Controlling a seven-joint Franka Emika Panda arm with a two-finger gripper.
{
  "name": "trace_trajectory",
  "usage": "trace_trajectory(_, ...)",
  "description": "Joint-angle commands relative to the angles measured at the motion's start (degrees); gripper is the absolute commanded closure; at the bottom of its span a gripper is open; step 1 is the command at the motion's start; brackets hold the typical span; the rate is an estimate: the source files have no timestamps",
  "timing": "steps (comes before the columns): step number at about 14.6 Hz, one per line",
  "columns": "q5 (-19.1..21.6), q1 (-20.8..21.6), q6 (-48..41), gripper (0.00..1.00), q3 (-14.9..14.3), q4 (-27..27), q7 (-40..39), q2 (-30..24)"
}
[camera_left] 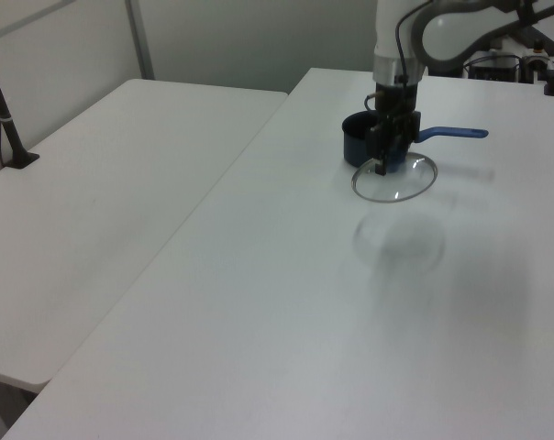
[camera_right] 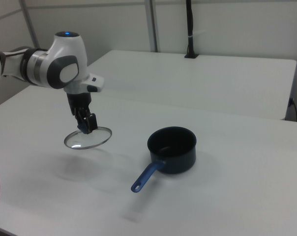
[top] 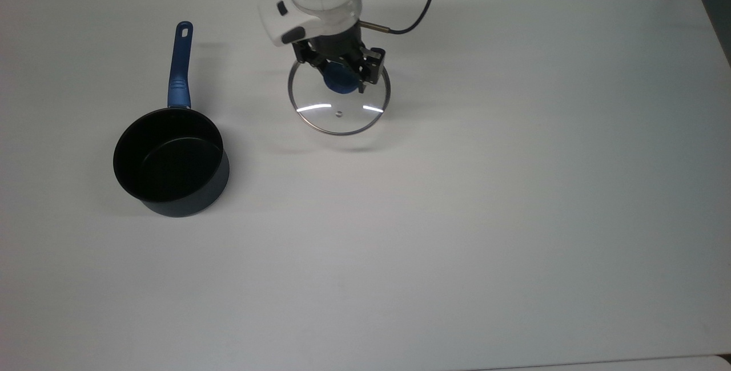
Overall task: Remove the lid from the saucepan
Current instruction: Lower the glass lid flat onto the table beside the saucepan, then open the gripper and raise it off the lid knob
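Lid [top: 339, 109]: round disc of clear glass, thin metal rim, blue knob [top: 340, 81] at centre, small steam hole near the rim on the side away from the arm in the top view. Hangs slightly tilted in the air, clear of the counter [top: 485, 188], faint shadow underneath in the left view. End effector [top: 341, 77] clamped on the knob from above, black fingers on either side, white arm rising behind.

Pan [top: 170, 161]: small, round, dark navy-black, matte walls, smooth dark inside, open and empty. Stands upright on the counter, well apart from the lid, to the top view's left of it. Handle [top: 179, 68]: long, straight, blue, hole at its end. Long axis from pan straight toward the top edge of the top view; in the right view, toward the lower left, near the counter's front; in the left view, toward the left view's right.

Counter: flat, white, smooth, slightly glossy. Second white counter [camera_right: 197, 73] beyond the pan in the right view.

In the left view, lid [camera_left: 393, 177] in front of the pan [camera_left: 360, 142], partly overlapping it.
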Motion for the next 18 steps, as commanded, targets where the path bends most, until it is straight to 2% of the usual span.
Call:
trace_trajectory(1,0.4,-0.2,3.4,0.42,1.6,-3.4,-2.6,-2.3)
trace_trajectory(3,0.4,0.1,4.0,0.4,2.0,-3.6,-2.4,-1.7)
trace_trajectory(6,0.4,0.1,8.6,0.36,4.5,-5.7,-1.9,-0.3)
trace_trajectory(18,-1.1,1.0,10.9,0.36,4.8,-5.5,-0.7,4.9)
